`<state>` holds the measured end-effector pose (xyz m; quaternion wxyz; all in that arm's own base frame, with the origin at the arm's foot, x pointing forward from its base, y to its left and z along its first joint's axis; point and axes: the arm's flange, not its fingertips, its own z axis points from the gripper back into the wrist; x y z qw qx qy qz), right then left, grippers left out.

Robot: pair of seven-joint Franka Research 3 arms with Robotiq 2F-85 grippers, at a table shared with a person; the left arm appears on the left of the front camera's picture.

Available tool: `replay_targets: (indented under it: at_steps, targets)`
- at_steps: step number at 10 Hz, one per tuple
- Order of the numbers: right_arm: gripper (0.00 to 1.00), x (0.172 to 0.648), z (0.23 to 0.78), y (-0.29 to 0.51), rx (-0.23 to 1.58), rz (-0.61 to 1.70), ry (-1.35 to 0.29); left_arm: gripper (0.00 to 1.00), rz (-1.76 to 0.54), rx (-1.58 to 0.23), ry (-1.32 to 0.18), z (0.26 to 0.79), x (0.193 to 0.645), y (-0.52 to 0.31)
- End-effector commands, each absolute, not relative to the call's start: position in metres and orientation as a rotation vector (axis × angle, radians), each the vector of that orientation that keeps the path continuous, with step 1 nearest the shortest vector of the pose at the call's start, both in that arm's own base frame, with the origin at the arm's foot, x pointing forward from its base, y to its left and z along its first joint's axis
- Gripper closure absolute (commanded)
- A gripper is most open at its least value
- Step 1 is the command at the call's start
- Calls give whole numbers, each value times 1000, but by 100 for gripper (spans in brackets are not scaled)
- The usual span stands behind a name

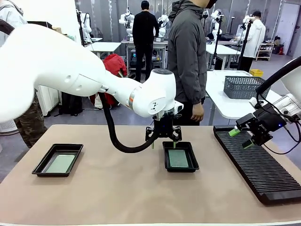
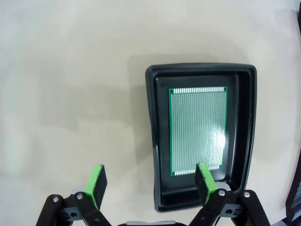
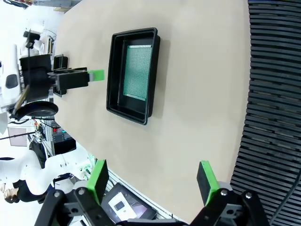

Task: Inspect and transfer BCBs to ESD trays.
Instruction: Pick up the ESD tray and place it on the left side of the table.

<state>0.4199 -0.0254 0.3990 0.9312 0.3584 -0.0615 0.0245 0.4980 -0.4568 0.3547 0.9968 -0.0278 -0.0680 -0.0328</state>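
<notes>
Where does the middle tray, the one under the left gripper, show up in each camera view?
Front view: the middle tray sits at table centre, just below the left gripper.
Left wrist view: right of centre, its near end under the right-hand finger.
Right wrist view: upper middle, turned lengthwise.
Shared landmark: the green board lying flat inside it.

White arms, black hose, black tool point(image 1: 164, 140) with green pads.
</notes>
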Motion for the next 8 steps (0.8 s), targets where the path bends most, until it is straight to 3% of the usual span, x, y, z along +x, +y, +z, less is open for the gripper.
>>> replay_targets:
  at_steps: [1, 8]
  targets:
    - [0, 421, 399, -24, 722, 26, -130, 0, -32, -7, -156, 342, 503, -466]
    - [0, 421, 399, -24, 722, 26, -130, 0, -41, -18, -162, 313, 514, -470]
